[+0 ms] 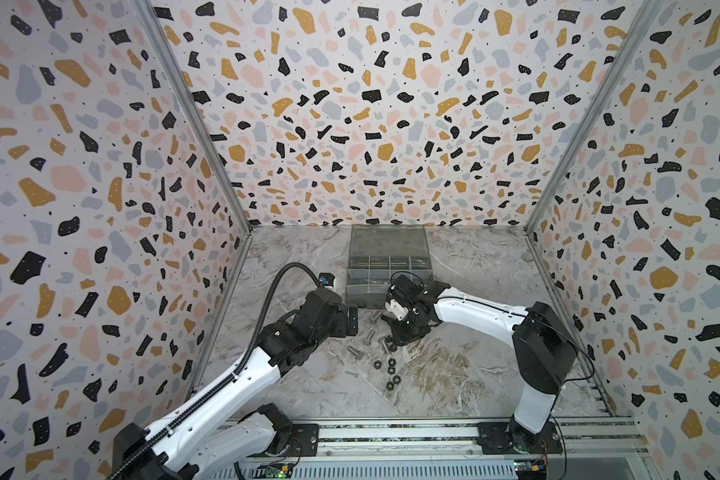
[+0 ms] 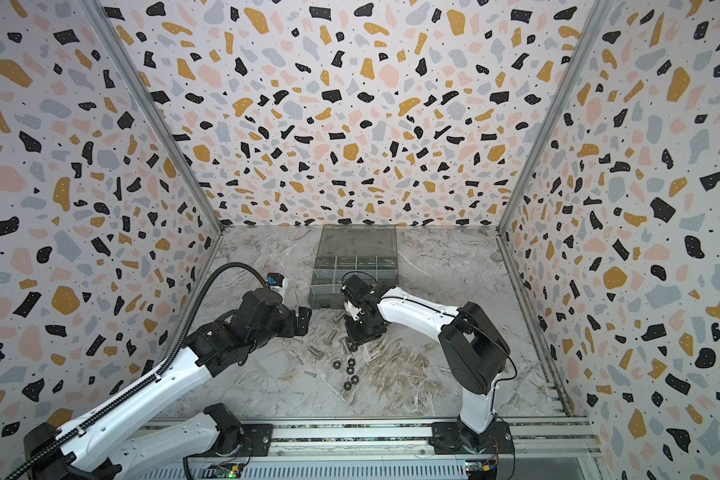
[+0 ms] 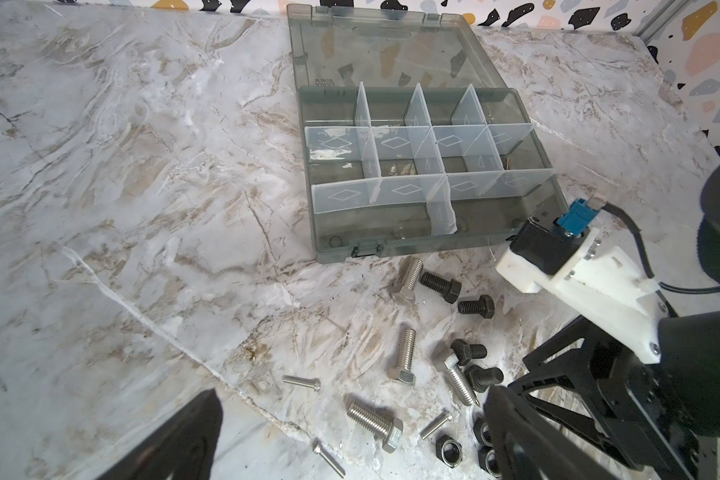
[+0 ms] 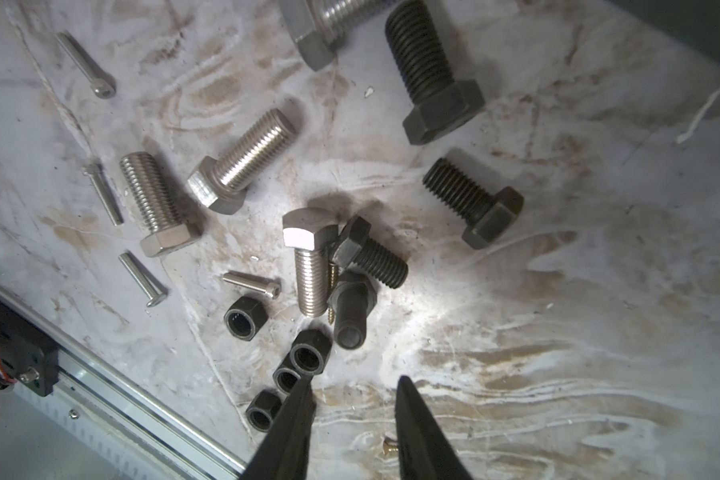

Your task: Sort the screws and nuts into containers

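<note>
While my left gripper (image 1: 352, 321) sits wide open, my right gripper (image 4: 355, 380) hangs part open by the nuts (image 4: 306, 357), both empty.

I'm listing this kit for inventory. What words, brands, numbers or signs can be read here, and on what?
No text reads clearly.
On the box lid: a short moulded word, seemingly mirrored, too blurred to read.
On the dividers: outlined diamonds and small triangles, no letters.
On the camera housing: tiny white print, too small to read.
On the screws and nuts: no markings visible.
</note>
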{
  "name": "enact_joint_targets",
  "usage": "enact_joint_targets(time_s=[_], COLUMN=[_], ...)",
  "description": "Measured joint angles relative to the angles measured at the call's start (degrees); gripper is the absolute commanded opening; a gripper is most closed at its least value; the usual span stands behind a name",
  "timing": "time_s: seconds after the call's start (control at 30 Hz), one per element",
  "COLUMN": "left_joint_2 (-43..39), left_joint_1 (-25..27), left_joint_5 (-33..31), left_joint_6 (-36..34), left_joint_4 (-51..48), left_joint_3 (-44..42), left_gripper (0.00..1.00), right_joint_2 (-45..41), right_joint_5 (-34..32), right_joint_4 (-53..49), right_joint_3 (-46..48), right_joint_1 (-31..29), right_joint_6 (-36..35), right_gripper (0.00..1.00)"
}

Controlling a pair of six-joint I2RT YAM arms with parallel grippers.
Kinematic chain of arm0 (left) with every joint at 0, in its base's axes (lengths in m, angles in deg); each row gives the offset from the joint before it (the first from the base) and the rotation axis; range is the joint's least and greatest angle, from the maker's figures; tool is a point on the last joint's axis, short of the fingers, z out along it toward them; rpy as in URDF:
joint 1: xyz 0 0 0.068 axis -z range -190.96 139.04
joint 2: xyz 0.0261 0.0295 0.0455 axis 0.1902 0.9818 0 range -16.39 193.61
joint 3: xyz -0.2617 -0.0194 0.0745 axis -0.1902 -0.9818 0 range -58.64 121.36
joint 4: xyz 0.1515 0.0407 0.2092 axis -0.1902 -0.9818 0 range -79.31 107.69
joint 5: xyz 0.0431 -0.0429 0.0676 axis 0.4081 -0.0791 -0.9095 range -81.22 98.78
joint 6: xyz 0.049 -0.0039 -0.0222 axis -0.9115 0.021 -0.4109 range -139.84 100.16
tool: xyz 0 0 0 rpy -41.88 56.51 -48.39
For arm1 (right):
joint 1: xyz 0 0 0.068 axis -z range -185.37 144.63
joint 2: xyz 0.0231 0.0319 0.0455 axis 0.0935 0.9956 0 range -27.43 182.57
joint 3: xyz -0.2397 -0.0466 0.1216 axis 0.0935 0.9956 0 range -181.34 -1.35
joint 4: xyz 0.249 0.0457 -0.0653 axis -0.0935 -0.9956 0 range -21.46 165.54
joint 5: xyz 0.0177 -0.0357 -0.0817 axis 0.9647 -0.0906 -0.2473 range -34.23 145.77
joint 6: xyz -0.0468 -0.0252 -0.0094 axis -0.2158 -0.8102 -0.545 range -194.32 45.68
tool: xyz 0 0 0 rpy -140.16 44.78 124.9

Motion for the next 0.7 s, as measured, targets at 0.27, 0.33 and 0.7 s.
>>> enact_joint_targets(time_s=[0.27,0.33,0.7], left_joint_2=[-0.02,-0.04,-0.09], left_joint_1=[0.00,0.00,0.00], left_joint_5=[-0.02,0.00,0.90], left_joint_6=[0.13,0.20,0.20], left_joint_4=[-0.02,-0.04,-0.07], left_joint_3=[0.00,0.00,0.00], left_gripper=[1.00,1.00,1.00], right_joint_2=[2.73,3.63,5.29], right_joint_5=[0.70,0.94,1.97], right_joint_4=[1.20,1.55,2.56], right_joint_3=[0.00,0.00,-0.72], right_joint_1=[0.02,0.02,0.13], right_joint_6=[-0.48,-0.52,-0.90], right_gripper=[0.30,0.30,0.28])
